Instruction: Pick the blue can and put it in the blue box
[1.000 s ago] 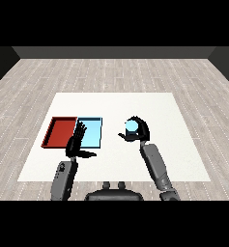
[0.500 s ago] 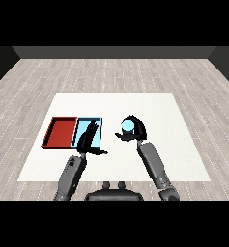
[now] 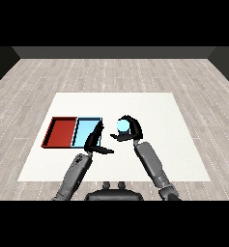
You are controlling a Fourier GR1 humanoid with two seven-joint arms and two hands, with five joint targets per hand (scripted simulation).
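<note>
The blue can (image 3: 122, 126) shows as a pale blue round top inside my right hand (image 3: 130, 131), whose fingers and thumb curl round it. The can is held just right of the light blue tray (image 3: 85, 131) and above the white table. My left hand (image 3: 95, 141) reaches over the light blue tray's right edge with fingers straight and thumb spread, holding nothing. The red tray (image 3: 62, 131) lies directly left of the light blue one.
The white table (image 3: 174, 125) stretches wide to the right of the hands. Both trays lie side by side at its left part. Grey plank floor surrounds the table.
My right hand has carried the can leftward, closer to the light blue tray. My left hand has moved right and forward, across the light blue tray's right edge.
</note>
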